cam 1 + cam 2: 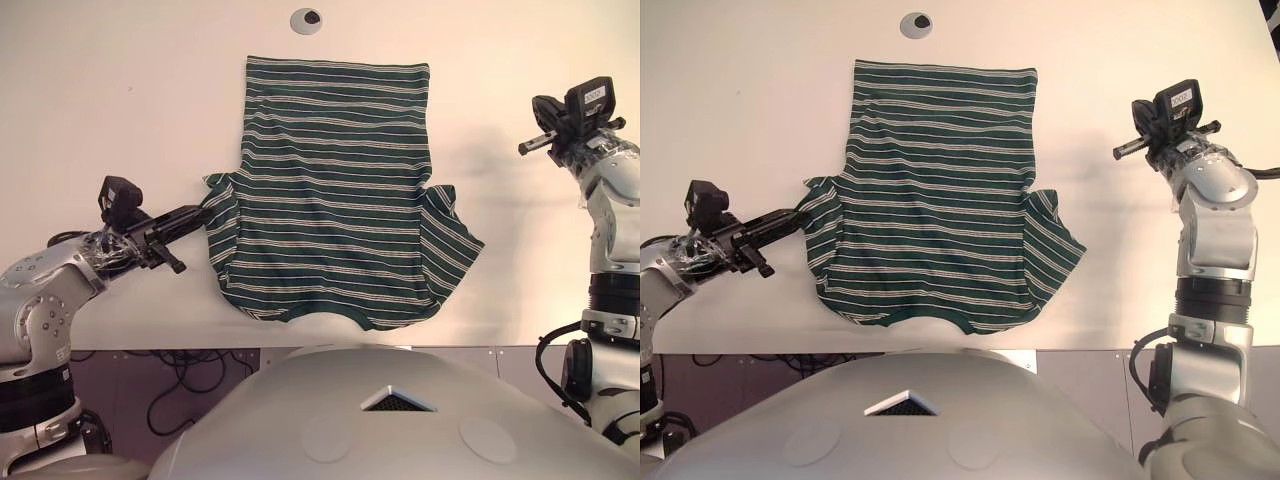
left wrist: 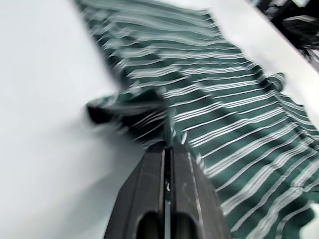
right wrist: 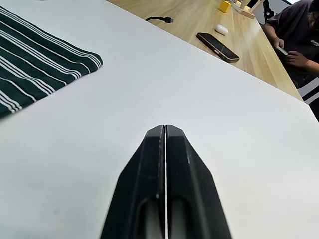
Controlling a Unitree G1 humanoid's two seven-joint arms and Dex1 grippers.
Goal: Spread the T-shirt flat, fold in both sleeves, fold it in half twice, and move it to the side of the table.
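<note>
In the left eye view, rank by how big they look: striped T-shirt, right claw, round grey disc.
1. T-shirt, largest by far.
2. Right claw.
3. Grey disc; the claw sits nearer the camera.

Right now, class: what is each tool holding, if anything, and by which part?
The left tool appears to pinch the T-shirt by the edge of the sleeve on the robot's left. The right tool is shut on nothing.

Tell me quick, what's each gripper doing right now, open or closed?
Left gripper: closed, pinching the T-shirt sleeve.
Right gripper: closed, holding nothing.
</note>
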